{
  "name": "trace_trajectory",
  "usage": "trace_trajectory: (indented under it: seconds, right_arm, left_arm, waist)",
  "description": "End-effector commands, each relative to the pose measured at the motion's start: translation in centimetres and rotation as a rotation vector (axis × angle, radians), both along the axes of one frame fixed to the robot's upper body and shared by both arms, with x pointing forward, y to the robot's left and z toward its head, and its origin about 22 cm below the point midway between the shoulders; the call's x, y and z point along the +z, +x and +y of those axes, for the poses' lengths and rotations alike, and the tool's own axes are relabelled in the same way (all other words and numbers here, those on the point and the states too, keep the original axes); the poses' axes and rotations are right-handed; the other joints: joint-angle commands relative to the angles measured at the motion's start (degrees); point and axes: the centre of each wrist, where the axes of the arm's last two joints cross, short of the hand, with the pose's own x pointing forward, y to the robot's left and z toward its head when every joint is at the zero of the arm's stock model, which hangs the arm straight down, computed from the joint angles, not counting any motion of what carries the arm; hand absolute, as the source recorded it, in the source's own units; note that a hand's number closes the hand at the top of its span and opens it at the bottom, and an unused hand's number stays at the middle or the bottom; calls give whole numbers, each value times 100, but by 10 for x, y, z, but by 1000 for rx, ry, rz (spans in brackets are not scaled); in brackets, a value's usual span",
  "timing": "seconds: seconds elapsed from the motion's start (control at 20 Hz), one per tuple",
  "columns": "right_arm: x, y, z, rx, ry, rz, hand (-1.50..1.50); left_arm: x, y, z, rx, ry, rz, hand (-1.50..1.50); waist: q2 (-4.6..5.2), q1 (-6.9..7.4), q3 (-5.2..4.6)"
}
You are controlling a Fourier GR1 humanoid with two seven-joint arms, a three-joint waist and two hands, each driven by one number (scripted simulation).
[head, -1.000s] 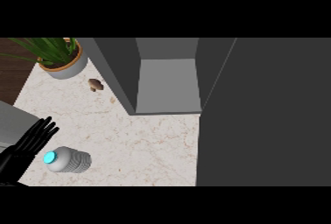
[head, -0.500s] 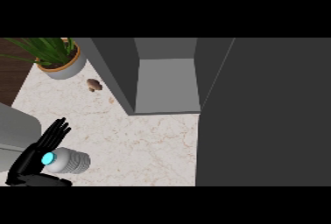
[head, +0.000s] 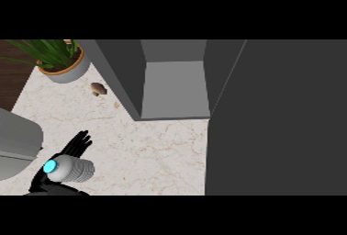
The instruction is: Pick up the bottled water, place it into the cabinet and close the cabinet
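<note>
The bottled water (head: pixel 69 168) stands at about eight o'clock in the head view, upright on the marble counter (head: pixel 156 151), its blue cap end showing toward nine o'clock. The left hand (head: pixel 73 146) sits right behind it: straight black fingers fan up toward twelve o'clock just past the bottle's upper edge, while darker parts of the hand show below the bottle at six o'clock. The fingers are not closed round the bottle; the bottle covers the palm.

The cabinet (head: pixel 173 82) stands open at twelve o'clock, its grey inside visible, and its dark door (head: pixel 284 119) fills the three o'clock side. At eleven o'clock a potted plant (head: pixel 58 62) stands at the counter's corner, with a small brown mushroom (head: pixel 99 88) (lying on the marble) just beside it, toward the cabinet.
</note>
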Motion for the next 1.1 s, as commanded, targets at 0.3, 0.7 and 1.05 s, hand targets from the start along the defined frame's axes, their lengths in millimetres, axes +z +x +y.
trace_trajectory:
  seconds: [0.3, 0.7, 1.05]
  right_arm:
    - [27, -8, 2, -17, 35, -40, -150]
    - [14, -9, 4, -9, 30, -12, -150]
    - [16, -9, -3, -18, 6, -23, -150]
  left_arm:
    - [-27, -7, -19, -18, -237, -32, 150]
    - [-32, -6, -28, -59, -321, -26, 150]
    - [-44, 10, -97, 240, -311, -124, 150]
  waist:
    - [-2, 27, 1]
    - [-7, 33, -1]
    - [-23, 125, 17]
